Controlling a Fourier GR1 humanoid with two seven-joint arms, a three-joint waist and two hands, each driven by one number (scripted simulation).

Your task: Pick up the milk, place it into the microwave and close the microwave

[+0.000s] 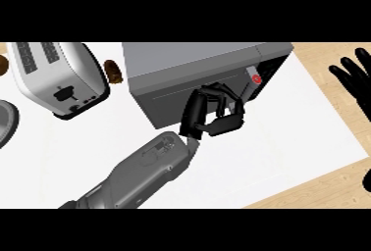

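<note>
Against the front of the grey box-shaped microwave (196, 66), the left hand (210, 115) is pressing with fingers curled, holding nothing visible. Milk is not showing anywhere, so judging its handling is impossible. At right, the right hand (357, 81) is resting spread.

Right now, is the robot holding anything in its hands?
No milk shows. The left hand is against the front of the microwave, fingers curled; whether they hold anything cannot be told. The right hand rests open at the right edge, holding nothing.
</note>
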